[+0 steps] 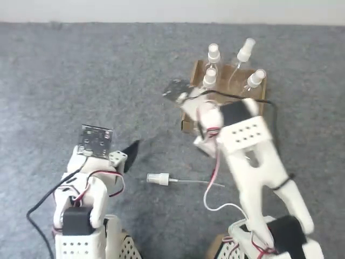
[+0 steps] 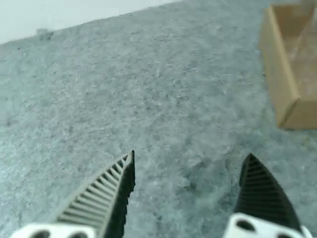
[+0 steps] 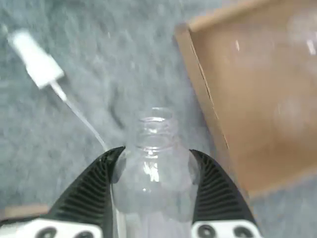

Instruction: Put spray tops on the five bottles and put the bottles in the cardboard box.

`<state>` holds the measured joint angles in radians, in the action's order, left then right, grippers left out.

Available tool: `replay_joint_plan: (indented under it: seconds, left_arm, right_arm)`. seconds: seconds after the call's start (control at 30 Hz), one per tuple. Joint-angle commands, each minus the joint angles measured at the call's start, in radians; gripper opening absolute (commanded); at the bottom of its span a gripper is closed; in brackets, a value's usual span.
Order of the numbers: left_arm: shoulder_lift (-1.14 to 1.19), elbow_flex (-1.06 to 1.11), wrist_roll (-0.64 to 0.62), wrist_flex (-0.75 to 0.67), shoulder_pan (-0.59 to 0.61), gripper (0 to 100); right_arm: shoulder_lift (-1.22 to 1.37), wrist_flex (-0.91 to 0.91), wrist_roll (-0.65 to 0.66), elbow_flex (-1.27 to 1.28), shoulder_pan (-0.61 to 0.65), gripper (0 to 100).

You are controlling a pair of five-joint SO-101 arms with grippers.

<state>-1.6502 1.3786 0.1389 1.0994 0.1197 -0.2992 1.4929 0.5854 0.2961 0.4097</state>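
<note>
Beside the box, the fifth bottle lacks its top

Toward the far edge of the worktop point(image 1: 81, 70), right of its middle, the cardboard box point(image 1: 195, 73) holds four capped bottles point(image 1: 214, 54), all standing upright. The right gripper point(image 3: 156, 152) has its fingers pinching the last bottle point(image 3: 154, 129) by its shoulders. The bottle's neck is bare and open. It sits just outside the box wall that faces the worktop's front edge, and I cannot tell whether it is upright or leaning.

The loose spray top point(image 1: 159, 178) lies flat nearer the front edge, about midway along it. Its thin tube point(image 1: 188, 182) trails toward the right arm, and it lies apart from both grippers. The left gripper point(image 2: 191, 156) hangs over bare worktop toward the front left corner, its fingers spread wide with nothing between them.

The step in hand looks like capping the fifth bottle, with boxing it to follow. The next move probably falls to the left gripper. It would need to pick up the spray top by its head, feed the limp tube into the narrow neck and seat the head. Meanwhile the right gripper would hold the bottle steady, since a small wobble could send the tube past the opening
</note>
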Motion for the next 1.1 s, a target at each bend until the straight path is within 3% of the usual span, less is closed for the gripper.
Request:
replay_joint_plan:
  seconds: [0.0,0.23,0.33,0.47,0.67,1.07]
  left_arm:
    - [0.014,-0.102,0.071,0.051,-0.044,31]
    - [0.368,-0.306,0.261,0.169,-0.107,27]
    - [0.537,-0.367,0.367,0.250,-0.187,27]
    - [0.712,-0.363,0.419,0.258,-0.272,27]
    - [0.910,-0.357,0.365,0.106,-0.313,27]
    - [1.255,-0.360,0.373,-0.106,-0.298,27]
  right_arm:
    - [-0.124,0.105,0.048,-0.060,-0.206,4.8]
    - [-0.151,0.031,0.086,0.005,-0.604,4.8]
    - [-0.143,-0.087,0.089,0.095,-0.748,4.8]
    - [-0.142,-0.298,0.089,0.236,-0.911,5.0]
    - [-0.142,-0.450,0.091,0.362,-0.990,5.2]
    - [-0.142,-0.453,0.143,0.381,-1.021,5.2]
